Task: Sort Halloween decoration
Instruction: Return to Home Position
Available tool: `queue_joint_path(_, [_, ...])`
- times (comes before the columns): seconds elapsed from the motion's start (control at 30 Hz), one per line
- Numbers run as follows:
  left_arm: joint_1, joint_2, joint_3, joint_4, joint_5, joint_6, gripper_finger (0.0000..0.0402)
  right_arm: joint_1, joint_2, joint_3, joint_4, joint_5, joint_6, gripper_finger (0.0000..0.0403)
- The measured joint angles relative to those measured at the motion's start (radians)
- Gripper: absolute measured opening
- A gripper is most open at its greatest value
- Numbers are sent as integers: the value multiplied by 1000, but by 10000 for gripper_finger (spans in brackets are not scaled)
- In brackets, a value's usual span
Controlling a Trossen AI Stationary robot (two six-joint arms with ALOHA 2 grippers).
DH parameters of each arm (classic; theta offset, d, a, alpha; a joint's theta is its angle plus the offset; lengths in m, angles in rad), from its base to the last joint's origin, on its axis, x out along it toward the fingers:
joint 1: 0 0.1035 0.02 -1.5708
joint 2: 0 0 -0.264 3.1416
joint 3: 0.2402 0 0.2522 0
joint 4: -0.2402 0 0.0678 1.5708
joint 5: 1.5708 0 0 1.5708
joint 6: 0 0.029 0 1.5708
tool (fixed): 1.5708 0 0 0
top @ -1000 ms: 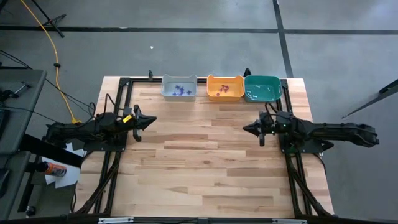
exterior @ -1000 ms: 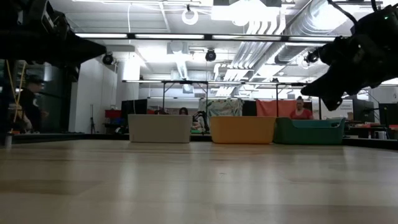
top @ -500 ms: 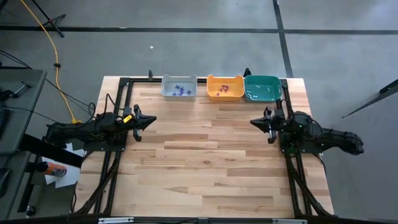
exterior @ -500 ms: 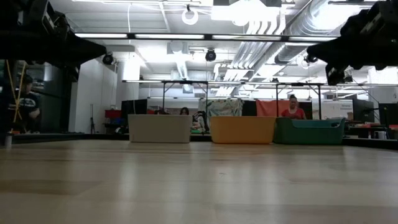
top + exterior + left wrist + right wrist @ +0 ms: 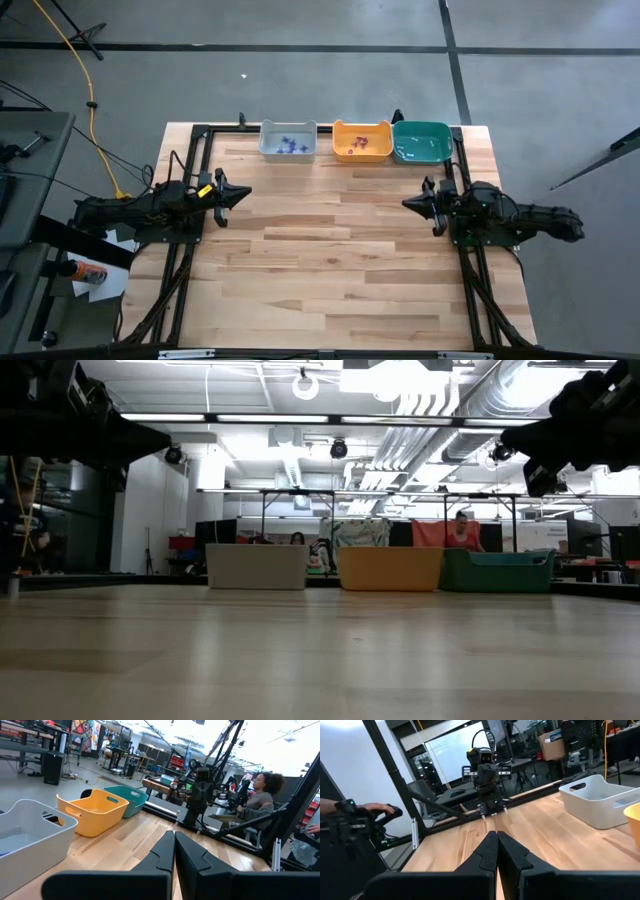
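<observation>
Left claw (image 5: 236, 195): pressed together, empty, parked at counter (image 5: 330, 250) edge.
Right claw (image 5: 410, 203): pressed together, empty, parked opposite.
Trinkets (image 5: 290, 146): lying in bins (image 5: 362, 124); sorting seemingly done.

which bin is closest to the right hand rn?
The teal bin, at the row's right end, just beyond the right hand; the orange bin and the grey bin sit farther left.
</observation>
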State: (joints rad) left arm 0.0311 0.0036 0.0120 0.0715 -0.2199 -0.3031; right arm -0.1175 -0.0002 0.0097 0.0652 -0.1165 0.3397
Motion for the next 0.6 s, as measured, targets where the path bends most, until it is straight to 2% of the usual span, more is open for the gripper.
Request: queue_joint_path(0.6, [0,9,0,-5,0,0,1,15,8,0,-32,-3,0,0])
